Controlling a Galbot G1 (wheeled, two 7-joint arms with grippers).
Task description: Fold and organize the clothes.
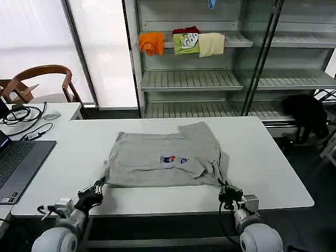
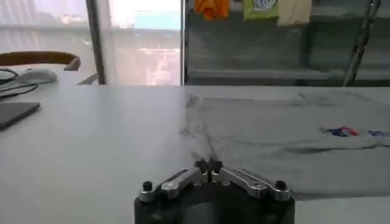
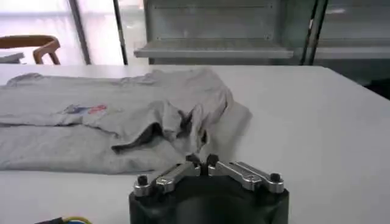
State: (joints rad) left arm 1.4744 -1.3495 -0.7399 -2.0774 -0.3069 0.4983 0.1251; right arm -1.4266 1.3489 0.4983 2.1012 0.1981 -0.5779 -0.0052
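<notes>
One of the clothes, a light grey shirt (image 1: 165, 157) with a small multicolour chest print (image 1: 173, 159), lies spread on the white table (image 1: 262, 157). Its right side is bunched into folds (image 3: 183, 122). My left gripper (image 1: 100, 184) sits at the shirt's near left corner, and its fingertips (image 2: 208, 164) are shut where the hem's wrinkles run in. My right gripper (image 1: 222, 187) is at the near right corner. It (image 3: 202, 161) is shut where the crumpled cloth comes down to its tips. Both hover low over the table's front edge.
An open laptop (image 1: 21, 163), cables and a mouse (image 1: 51, 116) lie on the table's left side, with a wooden chair (image 1: 39, 79) behind. A shelf unit at the back holds orange (image 1: 152, 43), green (image 1: 186, 43) and pale yellow (image 1: 211, 44) cloths.
</notes>
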